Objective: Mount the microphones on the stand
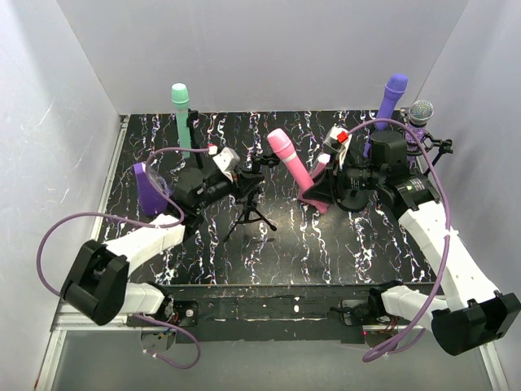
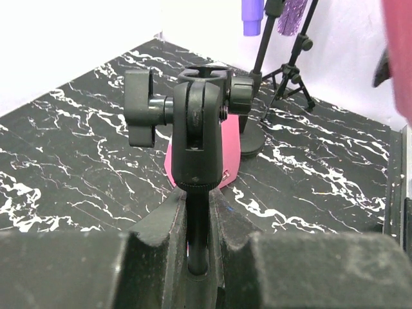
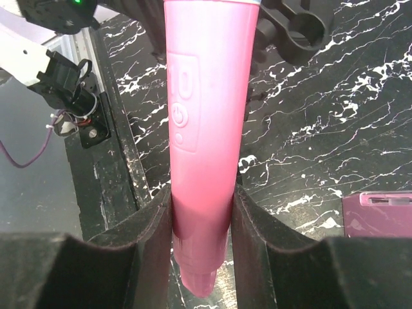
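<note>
My left gripper is shut on the thin black pole of the small tripod stand, just below its clip head. That clip has nothing in it. My right gripper is shut on the lower end of the pink microphone. The microphone tilts up and to the left, its head close to the stand's clip. The mint green microphone, the plain purple microphone and the glittery purple microphone with a silver mesh head each sit upright on other stands at the back.
A purple wedge block lies at the left beside my left arm. A pink wedge block lies mid-table to the right of the tripod stand. A round-based stand and a tripod stand are at the back right. White walls enclose the black marbled table.
</note>
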`<state>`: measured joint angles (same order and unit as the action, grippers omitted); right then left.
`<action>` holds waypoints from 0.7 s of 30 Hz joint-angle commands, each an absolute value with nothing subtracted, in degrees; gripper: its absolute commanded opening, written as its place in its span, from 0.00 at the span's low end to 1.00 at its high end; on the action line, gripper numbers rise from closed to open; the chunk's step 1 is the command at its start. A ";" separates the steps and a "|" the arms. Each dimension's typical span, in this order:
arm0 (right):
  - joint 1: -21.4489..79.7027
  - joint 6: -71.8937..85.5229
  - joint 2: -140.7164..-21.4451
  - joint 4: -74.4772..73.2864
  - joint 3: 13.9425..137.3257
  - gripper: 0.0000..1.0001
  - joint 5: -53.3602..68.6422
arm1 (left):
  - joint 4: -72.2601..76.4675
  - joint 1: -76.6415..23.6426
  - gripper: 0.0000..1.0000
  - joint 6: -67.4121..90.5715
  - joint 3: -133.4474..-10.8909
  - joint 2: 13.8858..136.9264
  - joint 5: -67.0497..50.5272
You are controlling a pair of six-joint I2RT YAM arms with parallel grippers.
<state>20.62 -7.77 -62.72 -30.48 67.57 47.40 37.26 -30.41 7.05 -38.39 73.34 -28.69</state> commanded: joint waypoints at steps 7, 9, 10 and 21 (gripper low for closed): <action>18.90 -7.21 -58.63 -28.12 63.46 0.01 51.06 | 48.62 -32.95 0.00 6.77 -34.46 76.47 -25.93; 18.63 -7.64 -57.66 -28.30 62.76 0.01 51.41 | 45.19 -33.22 0.00 5.54 -32.97 74.02 -26.10; 18.55 -7.91 -57.22 -28.47 62.58 0.01 51.59 | 43.96 -33.31 0.01 5.10 -31.91 72.44 -25.93; 17.49 -8.52 -56.69 -29.18 62.05 0.01 54.05 | 29.80 -33.49 0.42 2.11 -23.47 54.76 -20.48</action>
<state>17.91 -7.81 -57.36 -30.26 62.02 51.31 34.76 -33.15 3.20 -24.67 58.41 -23.75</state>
